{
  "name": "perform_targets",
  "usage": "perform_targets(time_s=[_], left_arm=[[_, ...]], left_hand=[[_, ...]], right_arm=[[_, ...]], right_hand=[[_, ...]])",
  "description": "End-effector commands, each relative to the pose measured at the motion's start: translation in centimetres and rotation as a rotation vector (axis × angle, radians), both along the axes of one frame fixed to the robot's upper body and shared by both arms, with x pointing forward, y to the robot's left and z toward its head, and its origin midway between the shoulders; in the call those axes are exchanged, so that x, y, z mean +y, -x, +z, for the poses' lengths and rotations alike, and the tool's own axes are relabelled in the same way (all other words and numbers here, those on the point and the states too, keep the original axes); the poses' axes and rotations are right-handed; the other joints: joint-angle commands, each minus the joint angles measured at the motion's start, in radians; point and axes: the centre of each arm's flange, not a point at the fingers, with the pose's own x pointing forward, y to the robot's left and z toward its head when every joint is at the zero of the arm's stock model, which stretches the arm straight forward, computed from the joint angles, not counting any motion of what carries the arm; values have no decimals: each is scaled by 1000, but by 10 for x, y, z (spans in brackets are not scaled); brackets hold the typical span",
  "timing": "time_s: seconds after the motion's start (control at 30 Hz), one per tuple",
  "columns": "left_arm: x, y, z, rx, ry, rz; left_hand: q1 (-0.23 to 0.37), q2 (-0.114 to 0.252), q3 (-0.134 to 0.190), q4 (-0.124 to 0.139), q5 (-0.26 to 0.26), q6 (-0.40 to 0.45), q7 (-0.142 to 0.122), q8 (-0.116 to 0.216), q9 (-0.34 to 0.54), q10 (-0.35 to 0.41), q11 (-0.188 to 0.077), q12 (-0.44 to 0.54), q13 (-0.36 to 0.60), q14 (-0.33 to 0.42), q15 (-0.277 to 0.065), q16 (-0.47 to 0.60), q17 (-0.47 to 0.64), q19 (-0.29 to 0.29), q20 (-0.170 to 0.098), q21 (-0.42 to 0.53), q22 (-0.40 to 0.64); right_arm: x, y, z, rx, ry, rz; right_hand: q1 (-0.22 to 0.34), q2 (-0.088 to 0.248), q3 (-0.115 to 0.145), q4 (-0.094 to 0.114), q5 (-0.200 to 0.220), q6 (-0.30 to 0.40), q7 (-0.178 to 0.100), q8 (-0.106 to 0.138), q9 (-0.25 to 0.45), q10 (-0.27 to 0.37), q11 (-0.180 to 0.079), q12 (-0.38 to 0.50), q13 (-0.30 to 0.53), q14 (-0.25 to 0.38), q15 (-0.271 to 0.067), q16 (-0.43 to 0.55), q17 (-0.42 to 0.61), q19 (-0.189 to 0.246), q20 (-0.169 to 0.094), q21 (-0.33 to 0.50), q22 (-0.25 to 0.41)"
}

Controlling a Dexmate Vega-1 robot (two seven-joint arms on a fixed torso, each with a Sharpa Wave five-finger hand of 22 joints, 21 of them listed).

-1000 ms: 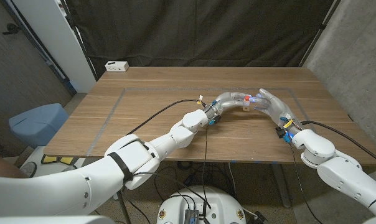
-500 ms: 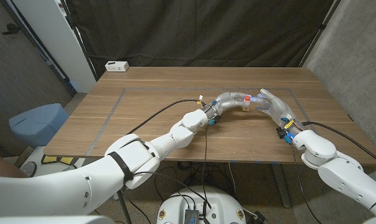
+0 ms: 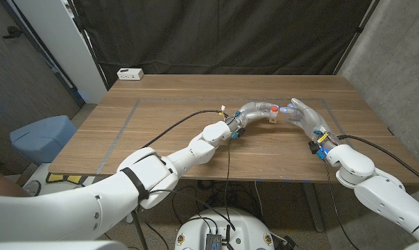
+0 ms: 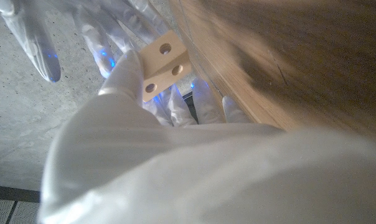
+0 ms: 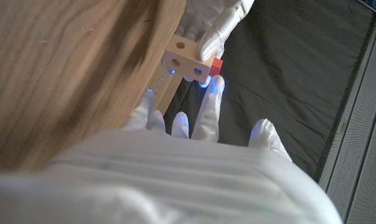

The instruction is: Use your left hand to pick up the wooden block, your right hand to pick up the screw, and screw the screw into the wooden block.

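Note:
My left hand (image 3: pixel 253 111) holds the pale wooden block (image 3: pixel 272 112) just above the table's middle right. The block (image 4: pixel 166 62) has round holes and sits against my thumb. A red screw head (image 5: pixel 216 66) shows at the block's (image 5: pixel 185 62) side. My right hand (image 3: pixel 303 115) faces the block from the right, its fingers (image 5: pixel 206 93) stretched out and just short of the block beside the screw head. Its thumb stands apart from them. I see no pinch on the screw.
The wooden table (image 3: pixel 168 132) carries a thin marked rectangle. A white power strip (image 3: pixel 130 73) lies at its far left corner. A blue bin (image 3: pixel 43 135) stands on the floor to the left. Black cables run along both forearms.
Both hands stay together at the block. The red screw head shows about as much in the head view as a second ago.

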Motion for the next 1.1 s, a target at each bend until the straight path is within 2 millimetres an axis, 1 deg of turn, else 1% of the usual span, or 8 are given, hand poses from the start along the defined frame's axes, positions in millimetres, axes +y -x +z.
perform_targets(time_s=[0.03,0.37,0.5,0.87,0.93,1.0,1.07,1.1], left_arm=[[3,-4,4,3,-1,6],[6,-6,6,9,-4,5],[6,-7,7,12,-16,3],[11,-10,10,17,-34,-1],[12,-10,11,17,-37,-2],[13,-11,11,17,-39,0],[13,-11,11,20,-45,0],[13,-12,12,21,-47,1]], left_hand=[[-50,61,60,54,6,96,60,7,4,19,-10,83,99,9,-78,2,1,6,3,6,2],[-49,61,60,53,5,95,62,6,4,18,-10,83,99,8,-77,2,2,5,4,5,2],[-50,61,60,53,5,95,62,6,4,18,-10,83,99,8,-76,2,2,6,4,5,2],[-50,62,60,54,5,96,61,6,4,17,-10,82,99,8,-76,3,2,6,4,5,2],[-50,61,60,54,5,97,62,7,4,17,-10,82,99,9,-76,3,2,5,4,5,2],[-50,61,60,54,5,98,63,7,4,19,-10,83,99,9,-77,2,2,6,5,5,3],[-50,61,60,54,5,100,62,8,4,20,-9,84,99,10,-77,3,1,6,3,6,3],[-50,60,59,53,5,99,62,8,4,20,-9,84,99,10,-78,3,1,5,3,5,2]], right_arm=[[2,-2,2,-19,-12,-19],[8,0,1,-31,-32,-36],[11,0,0,-31,-28,-37],[17,3,-2,-33,-32,-57],[17,3,-3,-38,-34,-56],[18,2,-3,-39,-36,-54],[19,2,-2,-36,-28,-57],[19,2,-2,-38,-25,-58]], right_hand=[[8,0,1,-5,2,-13,-4,-8,0,9,2,0,3,12,3,3,4,11,3,4,4],[9,-1,2,-6,2,-53,-20,-28,0,3,3,-5,4,14,8,2,4,18,5,5,4],[9,-3,1,-6,1,-100,-42,-47,-1,-2,12,-9,4,14,9,0,4,19,4,3,4],[6,-5,-1,-4,0,-188,-84,-71,-1,-19,17,-15,5,10,12,-4,5,18,4,0,5],[6,-6,-1,-4,0,-196,-83,-72,-1,-23,17,-16,5,7,11,-5,5,17,-5,0,5],[5,-6,-1,-4,0,-213,-84,-74,-2,-32,12,-18,5,1,9,-7,5,19,-25,1,5],[5,-6,-1,-4,0,-222,-85,-75,-2,-39,8,-20,5,1,7,-7,5,20,-30,1,5],[4,-7,-2,-3,0,-236,-89,-76,-2,-40,8,-19,5,-1,7,-7,5,20,-43,1,5]])
